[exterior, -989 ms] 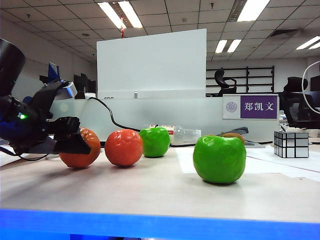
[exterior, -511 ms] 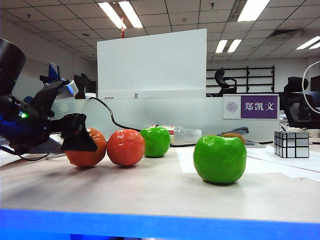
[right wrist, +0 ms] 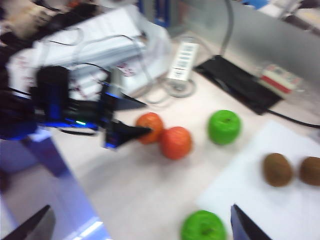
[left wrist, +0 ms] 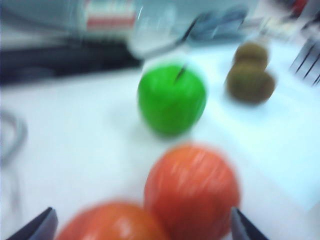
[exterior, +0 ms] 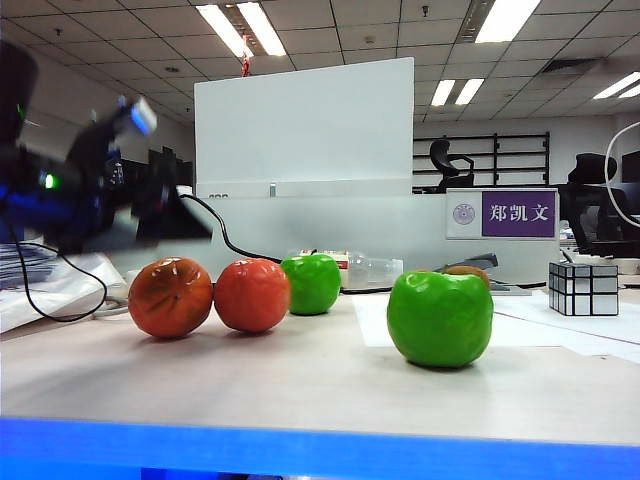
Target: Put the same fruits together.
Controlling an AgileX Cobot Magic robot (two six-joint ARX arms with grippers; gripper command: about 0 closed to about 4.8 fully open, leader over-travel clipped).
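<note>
The left gripper hangs blurred in the air at the left of the exterior view, above the two mandarins, its jaws apart and holding nothing. Below it the left mandarin and the right mandarin sit touching on the table. Just behind them to the right is the far green apple; the near green apple stands well apart, closer to the camera, with a brown kiwi peeking over it. A silver mirror cube rests at the far right.

From the left wrist, the open fingertips frame both mandarins, with the far apple beyond and two kiwis side by side.

From the right wrist, the right gripper is high over the table, jaws spread wide and empty. It looks down on the mandarin pair, the far apple, the near apple and both kiwis on a white sheet.
</note>
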